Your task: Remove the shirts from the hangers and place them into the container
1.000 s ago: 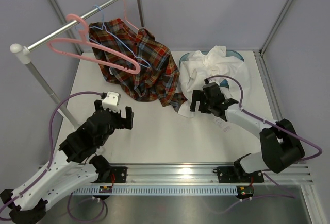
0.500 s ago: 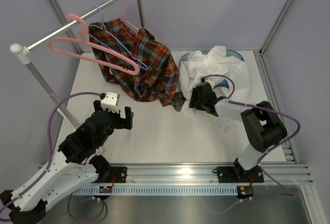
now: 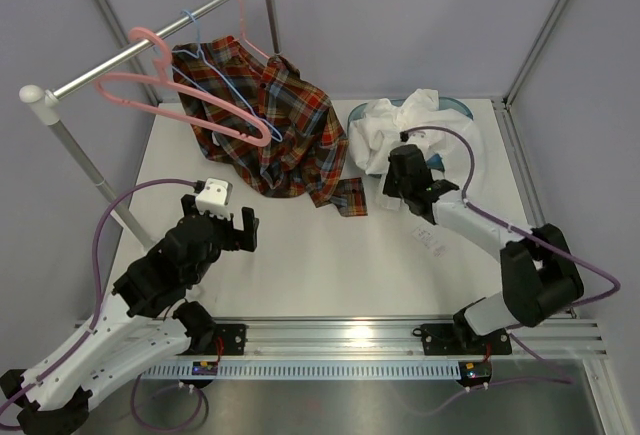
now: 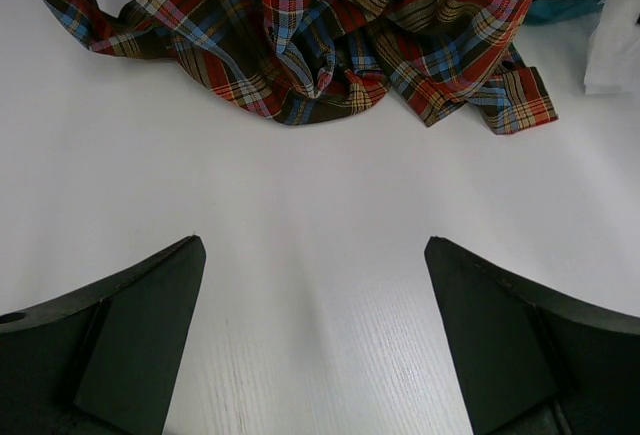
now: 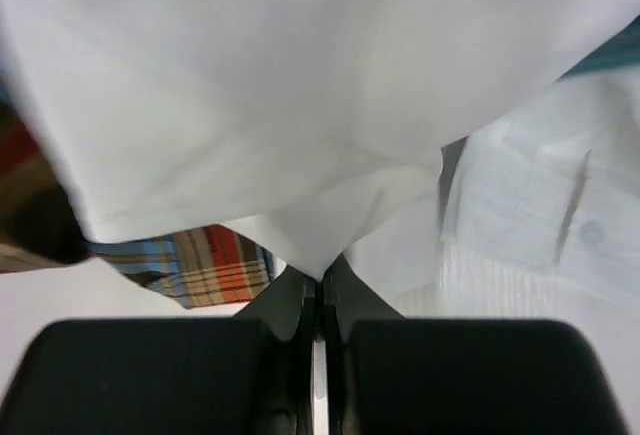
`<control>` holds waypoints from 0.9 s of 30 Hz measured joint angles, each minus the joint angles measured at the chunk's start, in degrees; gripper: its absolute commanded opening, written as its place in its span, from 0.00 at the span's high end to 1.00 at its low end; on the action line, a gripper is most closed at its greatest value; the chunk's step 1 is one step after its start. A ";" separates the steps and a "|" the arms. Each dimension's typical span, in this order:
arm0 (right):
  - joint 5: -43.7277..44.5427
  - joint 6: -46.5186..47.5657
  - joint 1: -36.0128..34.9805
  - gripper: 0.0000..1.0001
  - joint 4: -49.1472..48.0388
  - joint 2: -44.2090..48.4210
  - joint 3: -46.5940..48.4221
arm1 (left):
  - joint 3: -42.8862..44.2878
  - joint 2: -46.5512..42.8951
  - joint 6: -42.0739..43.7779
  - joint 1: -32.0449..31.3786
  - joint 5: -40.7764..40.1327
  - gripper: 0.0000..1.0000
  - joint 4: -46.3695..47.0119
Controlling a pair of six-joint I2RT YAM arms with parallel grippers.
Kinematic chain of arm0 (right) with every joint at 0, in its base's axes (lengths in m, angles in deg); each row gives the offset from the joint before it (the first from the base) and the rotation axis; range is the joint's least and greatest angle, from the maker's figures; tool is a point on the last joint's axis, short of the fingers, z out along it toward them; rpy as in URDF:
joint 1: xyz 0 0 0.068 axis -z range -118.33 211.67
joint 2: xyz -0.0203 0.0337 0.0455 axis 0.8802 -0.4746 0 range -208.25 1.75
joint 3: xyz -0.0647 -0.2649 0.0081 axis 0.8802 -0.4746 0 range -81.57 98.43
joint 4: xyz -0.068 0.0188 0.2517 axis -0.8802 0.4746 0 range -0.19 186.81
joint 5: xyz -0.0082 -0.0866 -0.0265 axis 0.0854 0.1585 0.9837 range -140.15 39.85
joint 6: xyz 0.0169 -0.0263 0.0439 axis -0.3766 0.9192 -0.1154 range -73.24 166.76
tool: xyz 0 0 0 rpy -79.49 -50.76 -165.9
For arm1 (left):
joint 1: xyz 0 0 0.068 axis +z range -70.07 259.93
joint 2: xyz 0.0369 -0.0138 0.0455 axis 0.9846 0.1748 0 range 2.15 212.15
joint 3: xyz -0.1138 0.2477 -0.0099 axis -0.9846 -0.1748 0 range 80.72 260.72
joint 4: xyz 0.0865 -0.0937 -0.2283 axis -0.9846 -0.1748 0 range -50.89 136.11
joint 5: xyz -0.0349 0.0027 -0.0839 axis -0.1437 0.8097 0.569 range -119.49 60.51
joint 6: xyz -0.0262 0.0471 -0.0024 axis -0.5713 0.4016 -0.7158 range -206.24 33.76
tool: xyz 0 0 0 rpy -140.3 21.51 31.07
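Note:
The white shirt (image 3: 410,125) lies heaped over the teal container (image 3: 458,105) at the back right. My right gripper (image 3: 393,187) is at the heap's near edge, shut on a fold of the white shirt (image 5: 300,105); the cloth comes to a point between the jaws of the right gripper (image 5: 320,277). The plaid shirt (image 3: 275,125) hangs on the rear pink hanger and spills onto the table. An empty pink hanger and an empty light blue one hang on the rail. My left gripper (image 3: 220,217) is open above bare table, short of the plaid shirt (image 4: 320,25); the left gripper (image 4: 312,245) holds nothing.
The silver rail (image 3: 150,40) runs diagonally across the back left on two posts. A plaid cuff (image 3: 350,198) lies on the table just left of my right gripper. A pale buttoned shirt part (image 5: 530,215) shows beside the white fold. Frame uprights stand at the back corners.
My right gripper closed on the white shirt's lower edge and drew it right and back toward the container, off the plaid cuff. The left arm stayed still.

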 measured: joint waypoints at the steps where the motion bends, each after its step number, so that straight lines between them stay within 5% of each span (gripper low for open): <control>1: 0.50 0.52 0.00 1.00 1.36 1.81 1.36 | 0.00 0.00 0.00 0.00 0.00 0.01 0.00; 6: 5.20 2.93 0.02 1.00 9.35 4.87 18.01 | 0.00 0.13 0.00 0.13 0.00 0.01 0.00; 14: 10.62 5.95 4.37 1.00 13.20 -6.32 45.92 | 0.00 0.09 0.00 0.31 0.00 0.01 0.00; 27: 5.29 2.54 14.78 1.00 22.45 -31.47 51.67 | 0.00 0.63 0.04 0.68 0.17 0.01 0.00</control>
